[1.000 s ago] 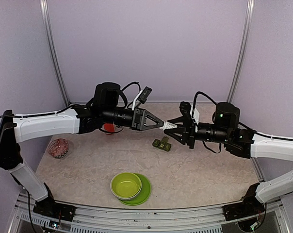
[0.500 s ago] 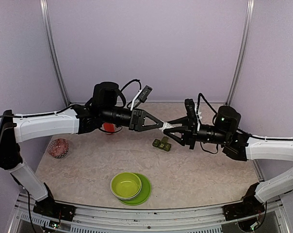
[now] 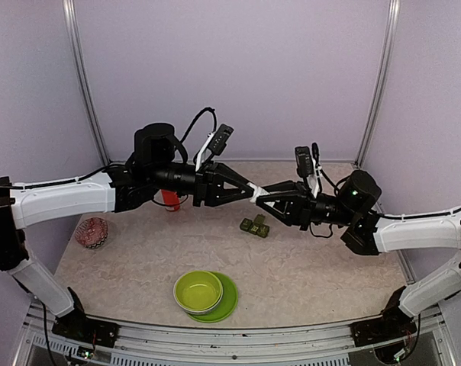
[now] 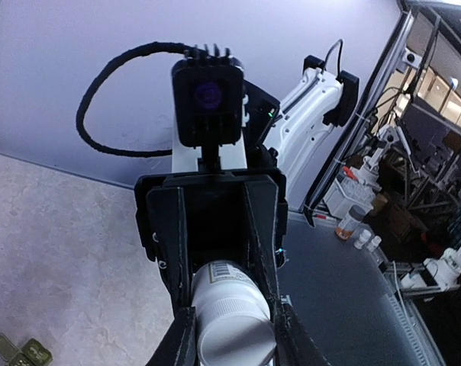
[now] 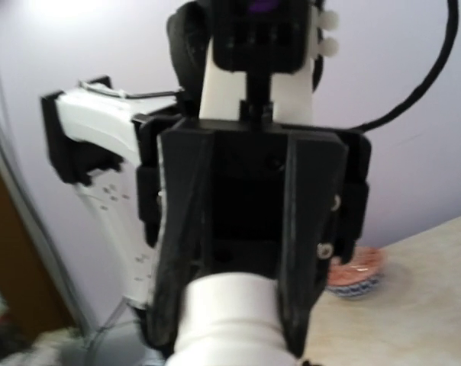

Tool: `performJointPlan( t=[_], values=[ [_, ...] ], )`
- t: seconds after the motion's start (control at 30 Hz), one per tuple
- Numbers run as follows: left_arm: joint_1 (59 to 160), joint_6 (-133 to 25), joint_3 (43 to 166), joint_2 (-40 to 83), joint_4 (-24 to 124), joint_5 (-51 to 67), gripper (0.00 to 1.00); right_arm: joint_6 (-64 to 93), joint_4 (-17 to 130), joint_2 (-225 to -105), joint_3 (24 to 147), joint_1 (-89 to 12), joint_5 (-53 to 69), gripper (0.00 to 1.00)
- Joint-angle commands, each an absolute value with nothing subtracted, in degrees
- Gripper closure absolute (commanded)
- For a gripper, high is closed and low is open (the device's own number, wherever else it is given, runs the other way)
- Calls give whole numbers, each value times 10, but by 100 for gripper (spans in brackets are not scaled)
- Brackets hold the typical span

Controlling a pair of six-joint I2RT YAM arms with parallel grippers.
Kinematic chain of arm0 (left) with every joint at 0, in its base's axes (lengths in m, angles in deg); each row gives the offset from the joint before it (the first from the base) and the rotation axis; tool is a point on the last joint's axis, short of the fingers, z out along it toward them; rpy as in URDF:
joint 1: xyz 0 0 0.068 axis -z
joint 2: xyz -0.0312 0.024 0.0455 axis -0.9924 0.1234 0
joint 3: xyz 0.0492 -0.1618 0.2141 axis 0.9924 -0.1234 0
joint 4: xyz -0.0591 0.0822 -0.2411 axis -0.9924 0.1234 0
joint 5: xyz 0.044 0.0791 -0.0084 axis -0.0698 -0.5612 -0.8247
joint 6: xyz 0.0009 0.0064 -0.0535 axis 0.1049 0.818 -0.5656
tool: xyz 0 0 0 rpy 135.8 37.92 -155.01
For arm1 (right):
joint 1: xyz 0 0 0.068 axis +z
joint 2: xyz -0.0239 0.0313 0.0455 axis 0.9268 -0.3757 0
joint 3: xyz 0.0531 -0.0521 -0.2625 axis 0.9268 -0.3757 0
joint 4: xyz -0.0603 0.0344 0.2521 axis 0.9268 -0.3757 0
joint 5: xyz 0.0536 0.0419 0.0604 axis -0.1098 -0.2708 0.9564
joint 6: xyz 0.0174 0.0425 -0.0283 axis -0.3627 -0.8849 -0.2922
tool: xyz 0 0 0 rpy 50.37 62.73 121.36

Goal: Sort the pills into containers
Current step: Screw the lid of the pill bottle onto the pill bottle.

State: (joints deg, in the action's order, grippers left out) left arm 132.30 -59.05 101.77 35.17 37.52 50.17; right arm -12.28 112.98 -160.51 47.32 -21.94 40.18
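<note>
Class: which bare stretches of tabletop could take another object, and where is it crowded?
Bare: the near-right stretch between the lime-green bowl on its plate and the table's right edge; also between that bowl and the pink patterned bowl. Crowded: mid-table by the dark green plastic strip box, where both jaws grip a white cylindrical bottle.

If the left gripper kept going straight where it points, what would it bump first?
The right gripper, most likely. It faces the left gripper nose to nose, and both are shut on one white bottle.
</note>
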Motion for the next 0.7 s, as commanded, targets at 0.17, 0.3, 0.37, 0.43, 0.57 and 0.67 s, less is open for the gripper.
performJointPlan(
  t=[0.17, 0.3, 0.37, 0.43, 0.57, 0.67],
  values=[
    [1404, -387, 1039, 354, 472, 601, 100, -394, 1282, -1697, 487, -210, 433, 88],
    [1408, -348, 1039, 347, 486, 619, 100, -460, 1337, -1715, 483, -213, 436, 88],
    [1411, -323, 1042, 343, 502, 621, 100, -488, 1355, -1722, 481, -213, 435, 88],
    [1412, -307, 1043, 337, 511, 615, 100, -512, 1378, -1728, 477, -214, 430, 88],
    [1408, -314, 1036, 325, 505, 587, 75, -519, 1384, -1729, 474, -215, 427, 88],
    [1397, -374, 1017, 315, 456, 564, 52, -477, 1335, -1716, 478, -216, 430, 88]
  ],
)
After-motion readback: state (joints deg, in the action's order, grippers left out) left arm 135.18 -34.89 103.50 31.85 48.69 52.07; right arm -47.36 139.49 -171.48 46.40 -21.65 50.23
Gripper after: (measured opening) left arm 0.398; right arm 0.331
